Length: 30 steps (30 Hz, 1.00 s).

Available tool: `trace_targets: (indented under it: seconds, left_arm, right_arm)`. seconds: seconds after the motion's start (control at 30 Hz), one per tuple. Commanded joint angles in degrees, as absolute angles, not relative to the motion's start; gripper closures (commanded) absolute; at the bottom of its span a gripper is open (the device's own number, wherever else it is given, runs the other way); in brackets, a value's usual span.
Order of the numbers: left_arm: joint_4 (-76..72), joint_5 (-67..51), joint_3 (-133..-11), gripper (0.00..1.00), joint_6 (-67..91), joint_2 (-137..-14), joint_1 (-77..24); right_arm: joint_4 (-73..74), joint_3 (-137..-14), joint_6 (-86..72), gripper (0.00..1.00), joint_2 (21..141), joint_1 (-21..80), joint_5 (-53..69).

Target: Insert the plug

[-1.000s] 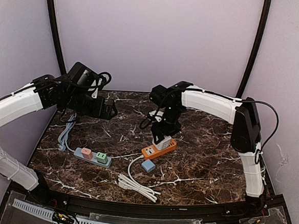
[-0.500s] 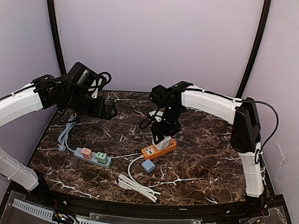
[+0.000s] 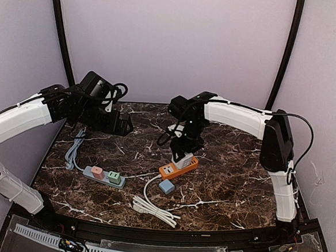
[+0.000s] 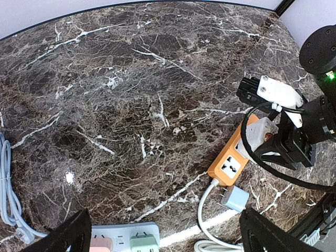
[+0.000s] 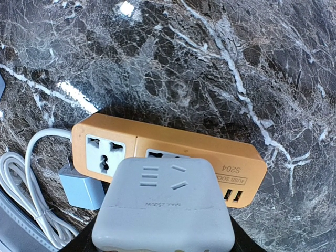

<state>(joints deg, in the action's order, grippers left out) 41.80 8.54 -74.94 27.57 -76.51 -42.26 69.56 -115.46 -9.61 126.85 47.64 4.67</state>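
Observation:
An orange power strip [image 3: 178, 167] lies mid-table; it also shows in the left wrist view [image 4: 231, 163] and the right wrist view [image 5: 173, 152]. My right gripper [image 3: 183, 152] is shut on a white adapter plug [image 5: 165, 210] and holds it over the strip's second socket. The adapter's prongs are hidden. The end socket [image 5: 105, 149] is free. My left gripper [image 3: 125, 123] is open and empty, up above the table's back left, well apart from the strip.
A small blue plug [image 3: 166, 186] lies by the strip's cable end. A grey power strip [image 3: 104, 176] with a pink and a green plug lies front left. A coiled white cable [image 3: 153, 208] lies near the front edge, and a grey cable [image 3: 74, 148] lies at the left.
My left arm has barely moved. The right gripper and the adapter have not visibly moved.

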Motion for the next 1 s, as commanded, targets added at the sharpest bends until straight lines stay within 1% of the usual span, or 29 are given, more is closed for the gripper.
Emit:
trace_targets:
  seconds: [0.0, 0.57, 0.97]
  left_arm:
    - [41.74, 8.23, -76.20, 0.01, 26.45, -77.51, -42.09]
    - [42.48, 8.69, -80.04, 0.01, 24.00, -82.03, -42.10]
    - [42.60, 8.28, -81.52, 0.01, 24.24, -84.02, -42.10]
  right_arm:
    - [70.84, -114.31, -9.25, 1.00, 130.45, 47.46, 3.08]
    - [70.65, -119.92, -9.74, 1.00, 135.95, 49.12, 6.76]
    - [70.74, -114.51, -11.30, 1.00, 130.52, 49.21, 6.78]
